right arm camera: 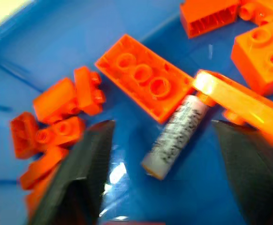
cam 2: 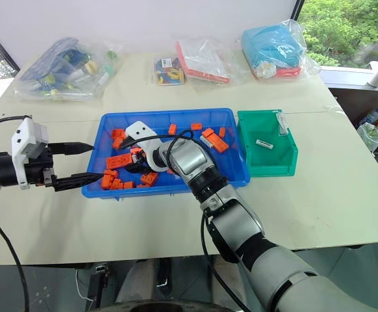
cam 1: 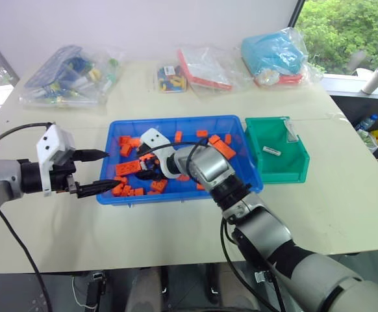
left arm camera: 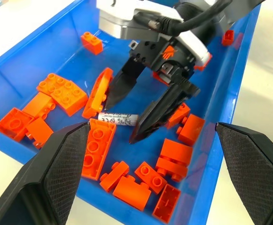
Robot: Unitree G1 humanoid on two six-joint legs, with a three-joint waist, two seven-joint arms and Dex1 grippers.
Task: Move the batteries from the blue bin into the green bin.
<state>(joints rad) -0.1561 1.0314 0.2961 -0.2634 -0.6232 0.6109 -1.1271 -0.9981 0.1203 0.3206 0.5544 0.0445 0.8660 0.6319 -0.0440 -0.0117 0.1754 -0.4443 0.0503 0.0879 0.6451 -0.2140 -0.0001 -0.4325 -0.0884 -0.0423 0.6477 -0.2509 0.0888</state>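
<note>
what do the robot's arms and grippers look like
Both arms are silver-grey metal segments with black joints and loose black cables. Each wrist carries a white block housing. The left gripper and right gripper each have two tapered black fingers; the left's fingers have finely textured inner pads.

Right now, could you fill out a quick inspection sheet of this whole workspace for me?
Surface: pale table, mostly bare in front.
Job's things: two batteries on the blue bin floor; another battery already in the green bin.
Clutter: orange toy bricks scattered around the batteries.
Pincers: right pincer open, straddling one battery; left pincer open beside the blue bin.
Cables: black cable on the left arm.
Surroundings: plastic bags at the far edge; window.
</note>
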